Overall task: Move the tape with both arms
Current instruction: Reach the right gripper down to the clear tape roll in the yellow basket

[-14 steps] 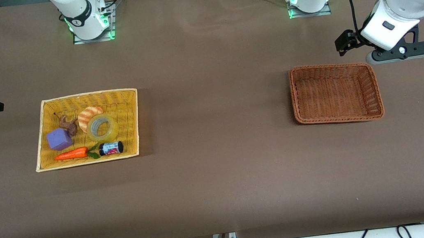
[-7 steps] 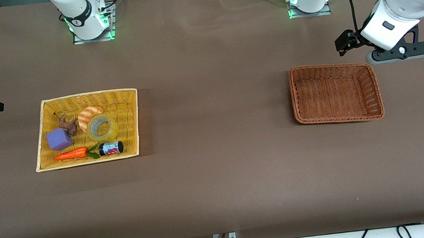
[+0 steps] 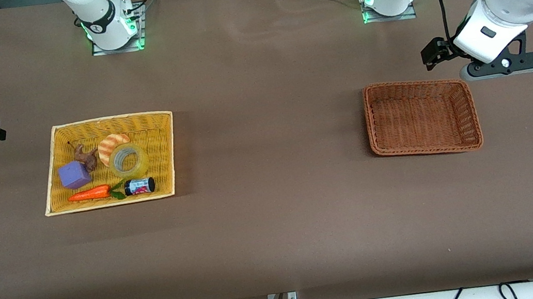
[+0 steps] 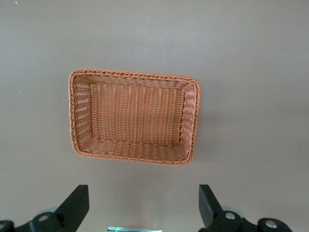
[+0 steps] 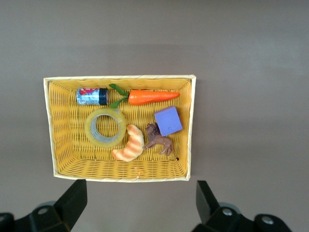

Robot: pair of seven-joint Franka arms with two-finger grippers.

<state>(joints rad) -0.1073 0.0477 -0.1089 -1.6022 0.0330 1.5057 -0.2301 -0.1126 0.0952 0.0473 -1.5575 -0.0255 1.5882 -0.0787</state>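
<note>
The tape (image 3: 143,161), a pale-yellow translucent ring, lies flat in the yellow wicker basket (image 3: 111,120) toward the right arm's end of the table. In the right wrist view the tape (image 5: 88,126) lies beside a striped croissant toy (image 5: 129,145). My right gripper (image 5: 140,203) is open and empty, high over the table just outside the yellow basket's rim (image 5: 120,178). My left gripper (image 4: 144,208) is open and empty, high over the bare table beside the brown wicker basket (image 4: 135,73). The left arm's hand (image 3: 491,42) shows at the left arm's end.
The yellow basket also holds a purple cube (image 3: 74,175), a toy carrot (image 3: 89,193), a small dark jar (image 3: 139,186), a brown animal toy (image 3: 86,156) and the croissant toy (image 3: 110,141). The brown basket (image 3: 425,149) holds nothing. Both arm bases (image 3: 113,27) stand along the table's edge farthest from the front camera.
</note>
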